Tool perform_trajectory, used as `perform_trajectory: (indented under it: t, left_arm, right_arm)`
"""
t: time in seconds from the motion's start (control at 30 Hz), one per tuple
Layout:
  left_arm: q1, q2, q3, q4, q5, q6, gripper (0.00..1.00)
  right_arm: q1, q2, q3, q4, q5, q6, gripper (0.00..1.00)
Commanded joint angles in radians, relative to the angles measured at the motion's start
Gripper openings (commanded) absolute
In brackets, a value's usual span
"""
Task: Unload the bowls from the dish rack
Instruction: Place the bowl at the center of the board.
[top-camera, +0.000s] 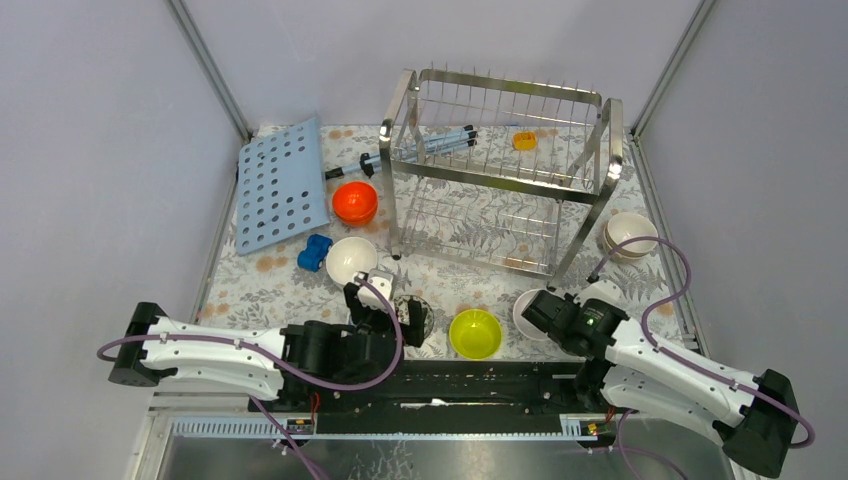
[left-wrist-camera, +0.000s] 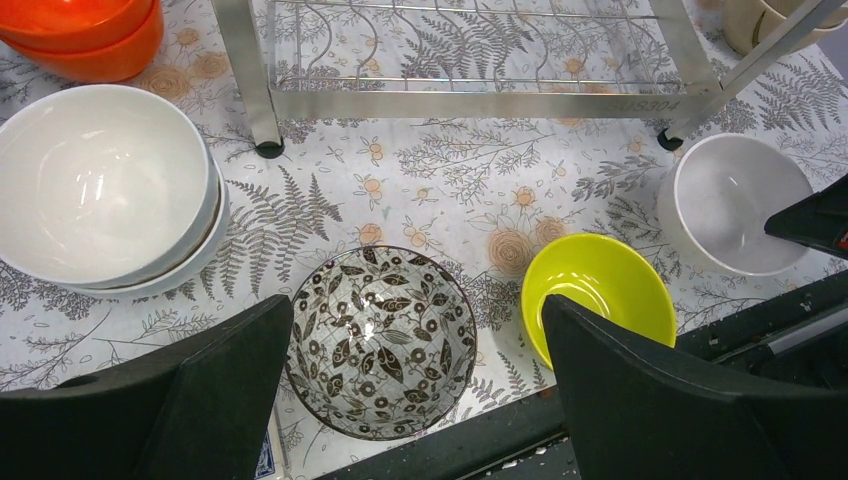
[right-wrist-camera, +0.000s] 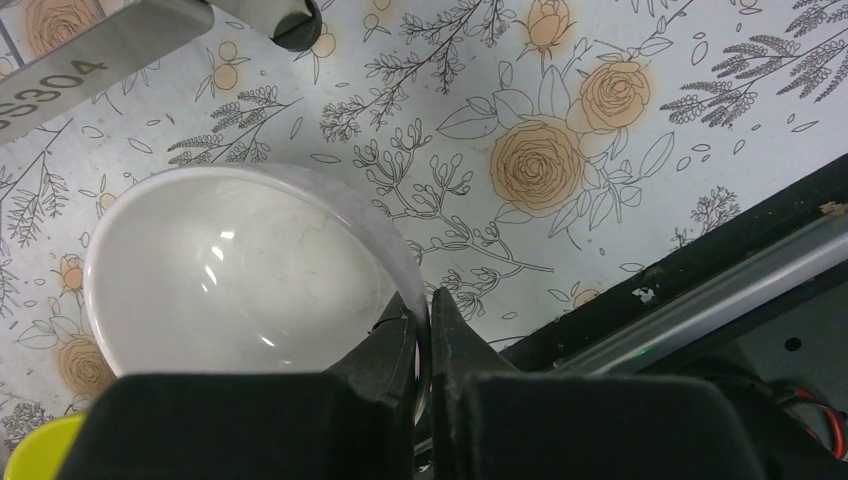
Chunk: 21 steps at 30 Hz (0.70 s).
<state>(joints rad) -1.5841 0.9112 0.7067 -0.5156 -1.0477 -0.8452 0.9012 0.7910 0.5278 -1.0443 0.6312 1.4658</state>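
Note:
The steel dish rack stands at the back of the table, and its tiers show only bare wire. My right gripper is shut on the near rim of a white bowl, which sits on the cloth by the rack's front right foot. My left gripper hangs open above a black-and-white patterned bowl, one finger on each side and not touching it. A yellow-green bowl rests between these two bowls. Stacked white bowls and two stacked orange bowls lie to the left.
Two stacked beige bowls sit right of the rack. A light-blue perforated board leans at the back left, with a blue toy car in front of it. Long light-blue rods and a small yellow object lie behind the rack.

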Motion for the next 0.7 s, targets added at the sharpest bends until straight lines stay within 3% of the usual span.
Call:
perform_trajectory:
  t: [0.0,0.13,0.23,0.47,0.67]
  left_arm:
    - [0.001,-0.017,0.024,-0.002,-0.037,-0.038,0.99]
    - [0.001,-0.008,0.023,-0.003,-0.035,-0.04,0.99]
    - [0.001,0.002,0.022,-0.003,-0.036,-0.047,0.99]
    - [0.001,0.045,0.031,0.001,-0.029,-0.048,0.99]
    - [0.001,0.063,0.031,0.001,-0.011,-0.056,0.99]
  right_arm:
    - [-0.007,0.009,-0.004,0.027,0.048,0.043,0.0]
    - [-0.007,-0.002,-0.013,0.039,0.05,0.039,0.01]
    - [-0.006,-0.003,-0.015,0.048,0.043,0.022,0.13]
    - [-0.007,-0.005,-0.021,0.065,0.03,0.003,0.24]
    - [-0.007,-0.014,-0.027,0.072,0.012,-0.001,0.27]
